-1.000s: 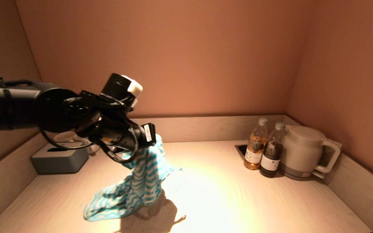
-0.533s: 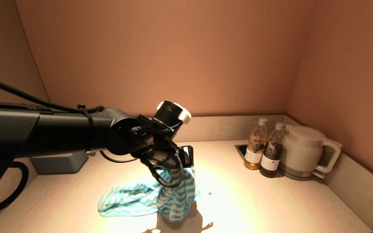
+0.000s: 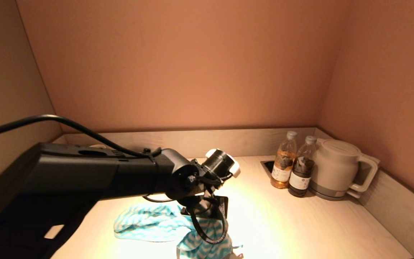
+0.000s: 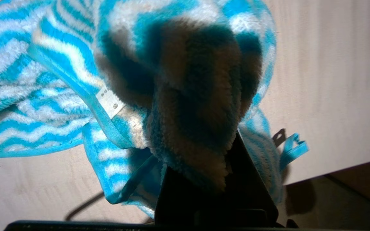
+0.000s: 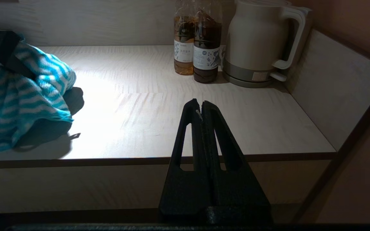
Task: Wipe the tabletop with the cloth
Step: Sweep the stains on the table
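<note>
A blue-and-white striped cloth (image 3: 146,226) lies bunched on the light wood tabletop (image 3: 300,223) near its front edge. My left gripper (image 3: 207,219) is shut on one end of the cloth and holds it low over the table. In the left wrist view the cloth (image 4: 59,73) drapes over the left gripper (image 4: 201,144) and hides the fingertips. In the right wrist view the cloth (image 5: 21,93) sits at the table's front left. My right gripper (image 5: 200,103) is shut and empty, parked in front of the table's front edge.
Two bottles (image 3: 284,163) (image 3: 302,169) and a white kettle (image 3: 338,169) stand at the back right corner. A raised rim (image 3: 394,201) borders the table's right and back sides. The front edge (image 5: 268,157) is open.
My left arm has moved toward the front and right and lower, dragging the cloth across the tabletop. More of the cloth now lies flat on the table.
</note>
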Robot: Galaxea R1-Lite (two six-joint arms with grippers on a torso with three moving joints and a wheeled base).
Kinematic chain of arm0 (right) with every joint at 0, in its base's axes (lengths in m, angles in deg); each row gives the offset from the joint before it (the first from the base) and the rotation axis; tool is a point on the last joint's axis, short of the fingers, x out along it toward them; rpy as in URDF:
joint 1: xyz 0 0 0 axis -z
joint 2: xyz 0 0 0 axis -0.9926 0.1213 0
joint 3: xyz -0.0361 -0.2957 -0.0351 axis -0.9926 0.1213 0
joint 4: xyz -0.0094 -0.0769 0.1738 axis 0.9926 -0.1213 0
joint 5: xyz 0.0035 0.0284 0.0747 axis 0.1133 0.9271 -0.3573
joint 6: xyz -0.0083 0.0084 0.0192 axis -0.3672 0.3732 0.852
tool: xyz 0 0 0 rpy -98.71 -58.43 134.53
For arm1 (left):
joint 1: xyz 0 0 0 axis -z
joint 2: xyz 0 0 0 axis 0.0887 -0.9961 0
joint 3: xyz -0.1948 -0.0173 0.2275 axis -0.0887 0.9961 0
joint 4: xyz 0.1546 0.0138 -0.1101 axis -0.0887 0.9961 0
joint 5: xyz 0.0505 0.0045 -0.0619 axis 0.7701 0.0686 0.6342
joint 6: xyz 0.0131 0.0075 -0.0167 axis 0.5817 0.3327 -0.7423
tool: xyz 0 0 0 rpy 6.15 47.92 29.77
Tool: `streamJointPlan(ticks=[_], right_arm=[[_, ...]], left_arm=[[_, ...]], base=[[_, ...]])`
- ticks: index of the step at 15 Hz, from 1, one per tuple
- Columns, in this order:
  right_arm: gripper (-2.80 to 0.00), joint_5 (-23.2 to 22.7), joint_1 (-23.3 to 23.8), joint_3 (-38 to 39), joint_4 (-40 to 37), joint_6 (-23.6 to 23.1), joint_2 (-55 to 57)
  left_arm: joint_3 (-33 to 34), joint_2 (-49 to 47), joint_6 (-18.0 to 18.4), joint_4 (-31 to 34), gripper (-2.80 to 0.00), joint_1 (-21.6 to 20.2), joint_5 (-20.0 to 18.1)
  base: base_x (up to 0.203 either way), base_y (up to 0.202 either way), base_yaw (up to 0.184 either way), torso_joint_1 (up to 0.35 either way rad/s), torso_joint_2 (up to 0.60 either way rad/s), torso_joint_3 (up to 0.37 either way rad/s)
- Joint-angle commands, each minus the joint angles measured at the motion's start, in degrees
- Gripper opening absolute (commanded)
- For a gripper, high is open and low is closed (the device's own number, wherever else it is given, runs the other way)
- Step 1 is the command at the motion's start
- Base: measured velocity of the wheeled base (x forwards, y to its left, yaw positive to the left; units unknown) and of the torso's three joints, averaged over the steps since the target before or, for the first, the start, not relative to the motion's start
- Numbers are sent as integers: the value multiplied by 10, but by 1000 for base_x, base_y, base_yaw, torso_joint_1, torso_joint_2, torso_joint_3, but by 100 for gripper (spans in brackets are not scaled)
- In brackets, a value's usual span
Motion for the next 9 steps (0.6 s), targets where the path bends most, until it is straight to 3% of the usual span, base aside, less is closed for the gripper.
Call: streamJointPlan(ticks=[1, 6, 9], right_arm=[[-280, 0, 0, 0, 0, 0, 0], [-280, 0, 0, 0, 0, 0, 0], [-280, 0, 0, 0, 1, 0, 0]], left_arm=[[-30, -64, -4, 42, -280, 1, 33], [-32, -102, -13, 53, -280, -18, 40], [-34, -127, -15, 50, -280, -48, 68]], base=[[0, 0, 0, 0, 0, 0], [0, 0, 0, 0, 0, 0], [0, 0, 0, 0, 0, 0]])
